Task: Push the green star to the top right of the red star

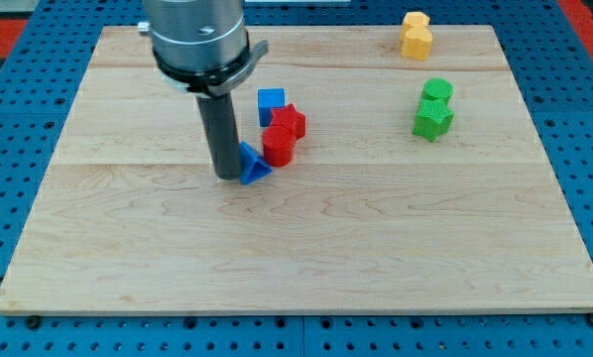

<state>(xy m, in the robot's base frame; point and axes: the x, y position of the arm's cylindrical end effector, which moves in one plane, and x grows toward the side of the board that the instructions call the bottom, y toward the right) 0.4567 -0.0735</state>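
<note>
Clawless, so nothing to open or hold, the tip (227, 177) stands beside the blue triangle (254, 167); the green star (432, 121) lies well right, beyond the red star (290, 121).

My tip (225, 176) touches the blue triangle (254, 166) beside the red cylinder (278, 145) and red star (290, 121); green star (432, 120) well right on the table (376, 248).

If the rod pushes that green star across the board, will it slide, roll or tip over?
The green star looks squat and flat-based, so it will probably slide, not roll or tip. Its points may make it spin under an off-centre push. The green block sits right above it and could get nudged.
</note>
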